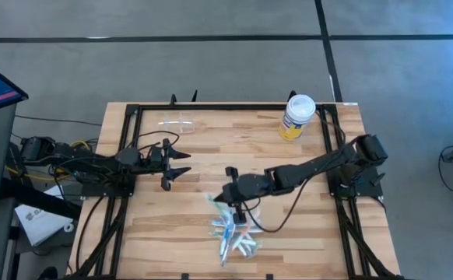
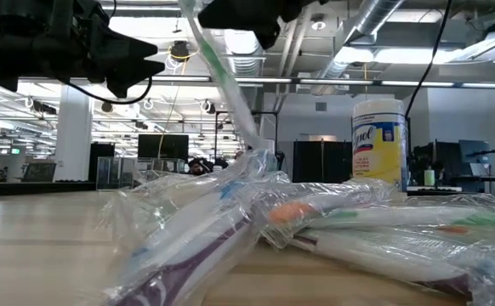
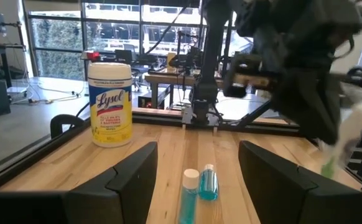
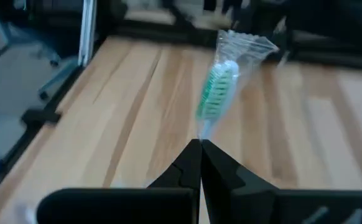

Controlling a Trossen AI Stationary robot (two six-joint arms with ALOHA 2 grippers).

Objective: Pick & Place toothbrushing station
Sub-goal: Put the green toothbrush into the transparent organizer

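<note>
Currently a green toothbrush (image 4: 217,93) in a clear wrapper is pinched between the closed fingers of the right gripper (image 4: 201,144) and held above the table (image 1: 304,187), over the pile of wrapped toothbrushes (image 1: 233,235) near the front edge. The left gripper (image 1: 181,162) is held with jaws part open and empty at the table's left side. Two small blue bottles are seen ahead of it, with the yellow-labelled jar (image 1: 297,117) at the far edge.

Even overhead light, soft shadows on table (image 1: 195,233). Ceiling strips glare in low view; wrapped toothbrushes (image 2: 315,229) up close are soft. Right arm (image 3: 299,56) smeared in left wrist view, right wrist view hazy throughout
</note>
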